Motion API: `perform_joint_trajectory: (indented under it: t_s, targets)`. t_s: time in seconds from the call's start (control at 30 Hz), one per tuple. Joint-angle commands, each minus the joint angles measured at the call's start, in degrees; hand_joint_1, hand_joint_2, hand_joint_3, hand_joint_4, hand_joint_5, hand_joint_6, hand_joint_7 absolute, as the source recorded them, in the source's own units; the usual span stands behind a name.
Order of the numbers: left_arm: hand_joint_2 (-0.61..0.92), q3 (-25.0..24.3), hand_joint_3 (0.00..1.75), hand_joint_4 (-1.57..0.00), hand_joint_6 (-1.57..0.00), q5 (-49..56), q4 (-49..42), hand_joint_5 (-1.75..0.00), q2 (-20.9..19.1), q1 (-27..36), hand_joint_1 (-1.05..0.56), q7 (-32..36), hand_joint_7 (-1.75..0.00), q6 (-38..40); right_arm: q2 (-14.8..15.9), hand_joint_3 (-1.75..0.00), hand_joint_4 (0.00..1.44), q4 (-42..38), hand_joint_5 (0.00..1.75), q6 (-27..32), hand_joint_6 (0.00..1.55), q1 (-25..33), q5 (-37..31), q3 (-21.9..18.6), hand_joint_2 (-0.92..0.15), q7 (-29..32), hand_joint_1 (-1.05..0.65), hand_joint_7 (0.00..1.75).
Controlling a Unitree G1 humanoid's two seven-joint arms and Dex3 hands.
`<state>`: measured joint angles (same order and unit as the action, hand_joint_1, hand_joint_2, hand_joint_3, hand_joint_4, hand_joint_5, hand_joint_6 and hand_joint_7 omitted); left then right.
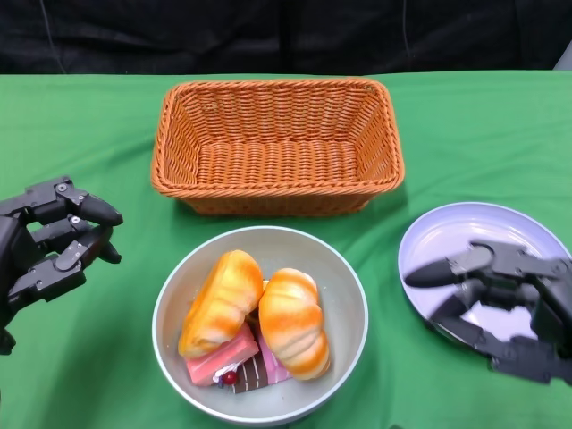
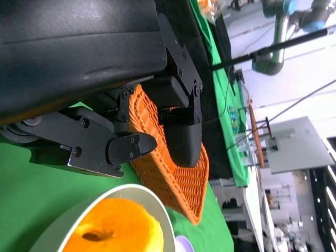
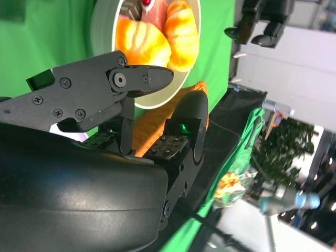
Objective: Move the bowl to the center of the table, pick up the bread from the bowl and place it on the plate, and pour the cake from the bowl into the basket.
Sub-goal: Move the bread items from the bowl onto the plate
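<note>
Your bread (image 1: 293, 322) stands lengthwise in the bowl (image 1: 344, 295), between your two empty hands: left (image 1: 49, 241), right (image 1: 505, 299).

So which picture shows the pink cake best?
The head view: the cake lies in the bowl, partly under the two breads. The right wrist view shows only a sliver of it at the picture's edge. The left wrist view shows none.

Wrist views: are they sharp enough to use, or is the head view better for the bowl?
Head view: evenly lit and sharp on the bowl, bread and plate. Right wrist view: the right hand blocks much, with a bright background. Left wrist view: the left hand looms dark.
</note>
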<state>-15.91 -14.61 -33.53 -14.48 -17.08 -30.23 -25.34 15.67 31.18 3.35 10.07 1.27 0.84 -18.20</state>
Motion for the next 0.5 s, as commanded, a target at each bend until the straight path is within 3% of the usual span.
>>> perform_joint_trajectory:
  t_s: [0.03,0.33,0.5]
  targets:
    - [0.76,-0.1,0.79,-0.67,-0.76,0.3,-0.6,-1.57,-0.6,-0.7,0.02,1.4,-1.23,-1.1,1.2,-0.12,0.57,1.8,0.72,2.2,0.67,-1.0,-1.8,0.6,-0.92,0.2,-0.42,0.31]
    - [0.74,0.1,0.81,-0.68,-0.73,1.5,0.2,-1.6,-0.6,0.1,0.02,5.6,-1.26,-0.2,4.7,-0.08,0.46,9.5,0.44,13.0,0.58,-8.8,-11.6,6.5,-0.92,-2.4,-0.6,0.1]
    - [0.73,-0.2,0.8,-0.7,-0.73,0.7,-1.5,-1.6,-0.6,-1.1,0.02,5.8,-1.27,0.1,6.2,-0.12,0.51,10.9,0.37,19.1,0.57,-18.1,-17.1,12.6,-0.92,-6.8,-0.69,0.05]
